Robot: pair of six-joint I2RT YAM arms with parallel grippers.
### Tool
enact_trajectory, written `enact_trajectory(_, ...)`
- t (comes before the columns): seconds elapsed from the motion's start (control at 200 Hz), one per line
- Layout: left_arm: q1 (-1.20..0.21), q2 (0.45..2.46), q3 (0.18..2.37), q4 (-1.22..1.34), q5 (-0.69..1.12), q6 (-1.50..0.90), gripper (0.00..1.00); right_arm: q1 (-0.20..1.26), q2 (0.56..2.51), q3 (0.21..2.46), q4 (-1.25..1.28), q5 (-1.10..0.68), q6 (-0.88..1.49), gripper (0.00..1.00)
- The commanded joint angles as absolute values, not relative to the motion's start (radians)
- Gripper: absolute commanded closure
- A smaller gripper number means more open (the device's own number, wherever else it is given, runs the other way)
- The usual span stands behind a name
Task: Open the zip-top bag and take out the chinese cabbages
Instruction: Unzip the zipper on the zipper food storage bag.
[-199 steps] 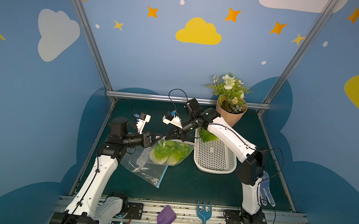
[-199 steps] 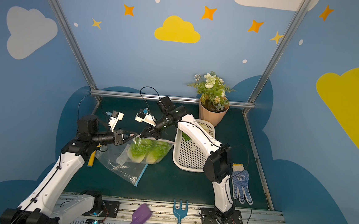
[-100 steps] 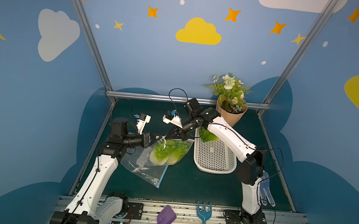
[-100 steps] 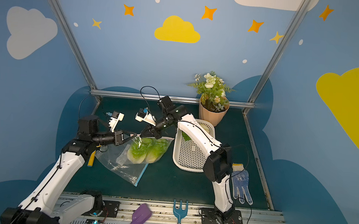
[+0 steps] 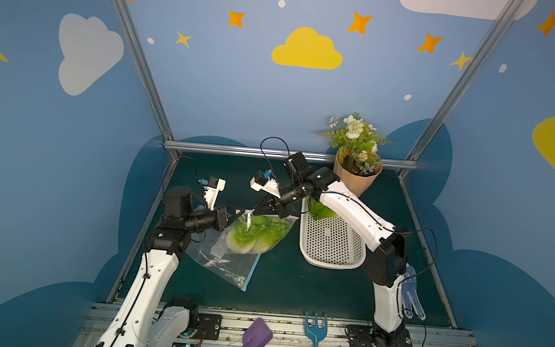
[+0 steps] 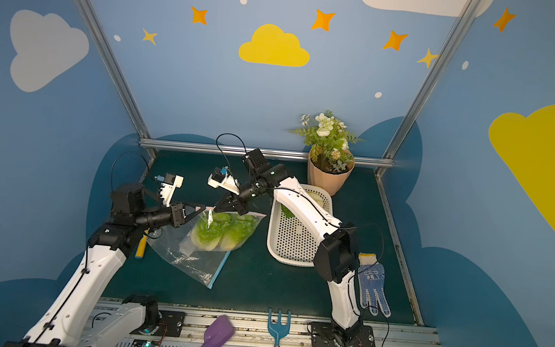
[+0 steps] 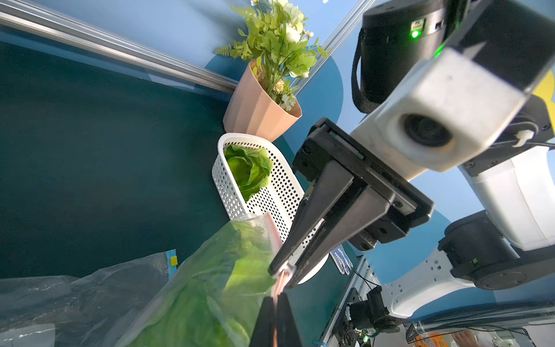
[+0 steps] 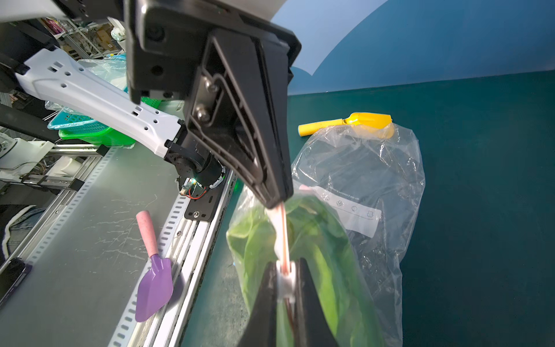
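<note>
The zip-top bag (image 5: 264, 237) (image 6: 227, 234) hangs tilted over the green mat, with two chinese cabbages (image 5: 247, 236) (image 6: 208, 233) showing inside it. My left gripper (image 5: 243, 211) (image 7: 274, 297) is shut on the bag's pink zip strip (image 7: 277, 285). Close beside it, my right gripper (image 5: 254, 213) (image 8: 283, 269) is shut on the white slider (image 8: 284, 279) of the same strip. The two grippers' tips nearly meet at the bag's top edge. Another cabbage (image 5: 321, 211) (image 7: 249, 171) lies at the far end of the white basket (image 5: 331, 249).
An empty clear bag (image 5: 225, 265) with a blue edge lies under the held one. A yellow scoop (image 8: 345, 121) lies at its left end. A potted plant (image 5: 354, 167) stands at the back right. A blue glove (image 6: 372, 283), blue fork (image 5: 315, 330) and purple trowel (image 5: 254, 340) are along the front.
My left gripper has shut on the zip strip and shifted slightly left. The right gripper has kept its hold on the slider.
</note>
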State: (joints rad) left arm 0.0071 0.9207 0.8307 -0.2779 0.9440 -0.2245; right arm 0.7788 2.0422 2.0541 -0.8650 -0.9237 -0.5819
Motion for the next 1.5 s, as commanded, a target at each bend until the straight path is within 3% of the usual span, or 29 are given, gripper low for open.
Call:
enact_trajectory(0.0,0.043,0.891,0.825,-0.274,0.888,-0.225,0.96,0.734,2.024,2.027,-0.9,-0.895,-0.578,1.0)
enact_trajectory(1.086,0.216,0.796,0.838,-0.344,0.778,-0.212,0.96,0.6,1.943,1.899,-0.977,-0.761,-0.592,1.0)
enact_trajectory(1.497,0.232,0.839,0.795,-0.181,0.949,-0.321,0.96,0.592,1.959,1.913,-0.985,-0.801,-0.588,1.0)
